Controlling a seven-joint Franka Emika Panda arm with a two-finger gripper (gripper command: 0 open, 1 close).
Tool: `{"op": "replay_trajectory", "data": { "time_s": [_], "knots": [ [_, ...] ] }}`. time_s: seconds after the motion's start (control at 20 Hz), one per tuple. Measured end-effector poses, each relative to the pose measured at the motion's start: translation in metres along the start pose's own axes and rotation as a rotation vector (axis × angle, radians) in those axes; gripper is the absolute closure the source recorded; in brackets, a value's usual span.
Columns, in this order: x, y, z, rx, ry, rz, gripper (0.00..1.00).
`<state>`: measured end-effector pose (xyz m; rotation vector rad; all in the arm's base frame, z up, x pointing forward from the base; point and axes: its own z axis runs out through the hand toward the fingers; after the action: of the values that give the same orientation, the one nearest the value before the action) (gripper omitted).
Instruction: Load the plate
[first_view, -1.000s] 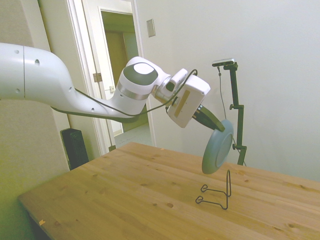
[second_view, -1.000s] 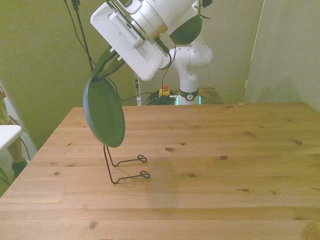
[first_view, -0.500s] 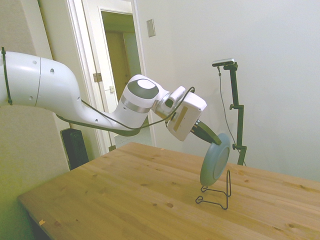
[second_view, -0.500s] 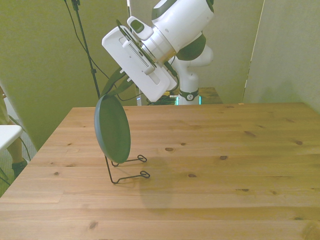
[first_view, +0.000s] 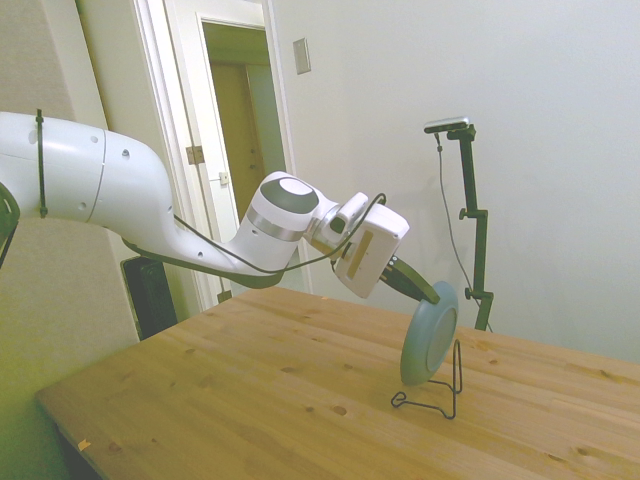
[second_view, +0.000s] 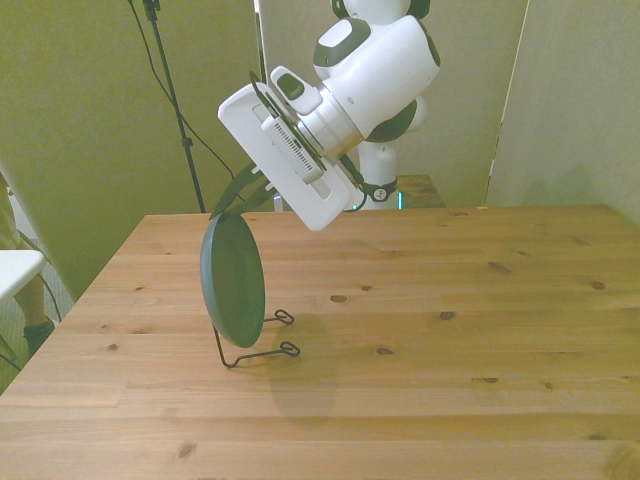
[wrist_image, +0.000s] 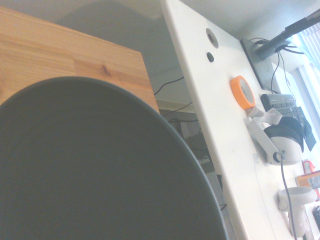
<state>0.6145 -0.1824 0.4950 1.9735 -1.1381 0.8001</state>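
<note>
We held the teal plate (first_view: 428, 333) (second_view: 233, 294) (wrist_image: 95, 165) on edge, nearly upright, its lower rim down in the black wire stand (first_view: 437, 382) (second_view: 252, 340) and its back close to the stand's upright wire. The stand sat on the wooden table (first_view: 250, 400) (second_view: 450, 360) (wrist_image: 60, 55), near the edge at the front view's left. Our gripper (first_view: 424, 290) (second_view: 228, 200) was clamped narrow on the plate's top rim, reaching down at a slant. In the wrist view the plate's dark face filled most of the frame, with a white desk (wrist_image: 210, 100) beyond the table.
</note>
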Motion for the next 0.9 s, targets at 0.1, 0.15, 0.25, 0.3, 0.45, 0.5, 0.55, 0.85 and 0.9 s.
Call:
{"op": "replay_trajectory", "data": {
  "time_s": [0.1,0.15,0.25,0.3,0.45,0.5,0.55,0.85,0.9],
  "knots": [
    [-0.003,-0.002,0.003,-0.003,-0.003,-0.001,1.0],
    [-0.006,-0.003,0.004,-0.005,-0.004,-0.002,1.0],
    [-0.01,-0.005,0.007,-0.008,-0.003,-0.005,1.0],
    [-0.011,-0.005,0.008,-0.01,-0.003,-0.006,1.0],
    [-0.013,-0.006,0.009,-0.008,-0.004,-0.007,1.0],
    [-0.013,-0.007,0.01,-0.007,-0.003,-0.008,1.0],
    [-0.014,-0.007,0.011,-0.006,-0.004,-0.009,1.0],
    [-0.019,-0.01,0.021,-0.012,-0.01,-0.012,1.0],
    [-0.02,-0.01,0.021,-0.013,-0.009,-0.013,1.0]
  ]
}}
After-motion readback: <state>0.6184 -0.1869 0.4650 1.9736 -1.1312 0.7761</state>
